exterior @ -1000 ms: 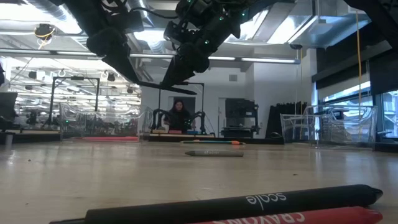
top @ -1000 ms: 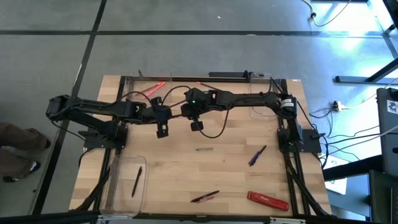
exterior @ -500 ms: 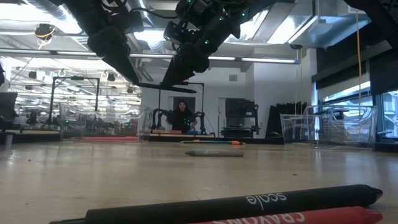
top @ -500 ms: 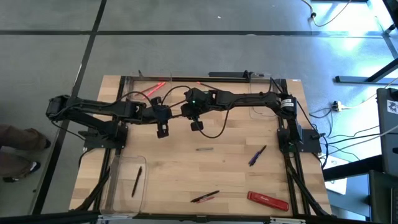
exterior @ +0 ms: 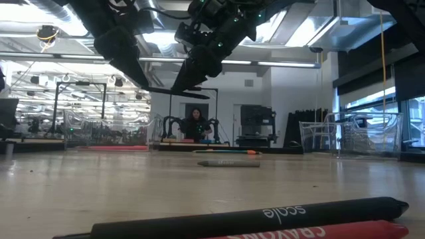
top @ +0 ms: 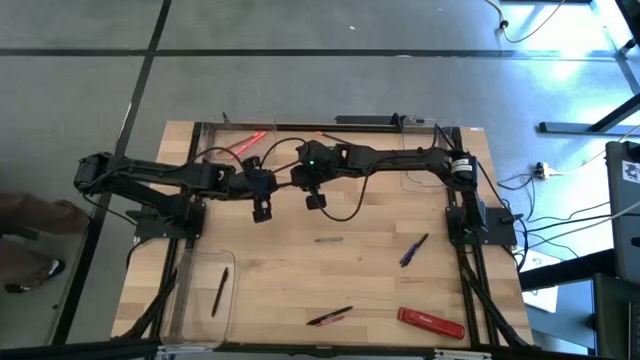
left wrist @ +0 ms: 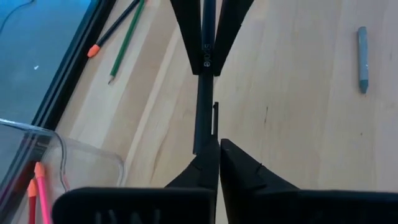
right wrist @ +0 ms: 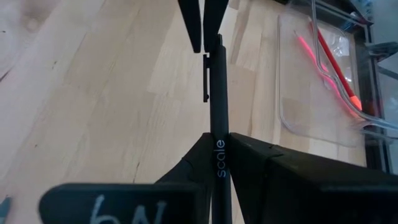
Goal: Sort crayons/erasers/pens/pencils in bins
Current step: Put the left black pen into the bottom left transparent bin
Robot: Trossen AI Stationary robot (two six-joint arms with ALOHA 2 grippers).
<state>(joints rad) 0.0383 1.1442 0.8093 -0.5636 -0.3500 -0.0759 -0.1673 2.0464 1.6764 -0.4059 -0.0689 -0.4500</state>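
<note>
Both grippers meet above the table's far middle in the high view, left gripper [top: 262, 208] and right gripper [top: 316, 200] close together, while a pencil [top: 219, 291] lies in the near-left bin [top: 186, 305] and pencils [top: 248, 141] sit in the far-left bin [top: 205, 135]. From table height a black pen [exterior: 174, 92] hangs level between the arms, though which fingers pinch it is hard to tell there. Wrist views settle it: the left fingers [left wrist: 199, 171] are shut just beside one end, the right fingers [right wrist: 245, 158] clamp the "scale"-printed barrel.

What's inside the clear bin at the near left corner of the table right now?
The bin holds one thin dark pencil, lying lengthwise. Nothing else shows through its clear walls, and neither claw is over it.
</note>
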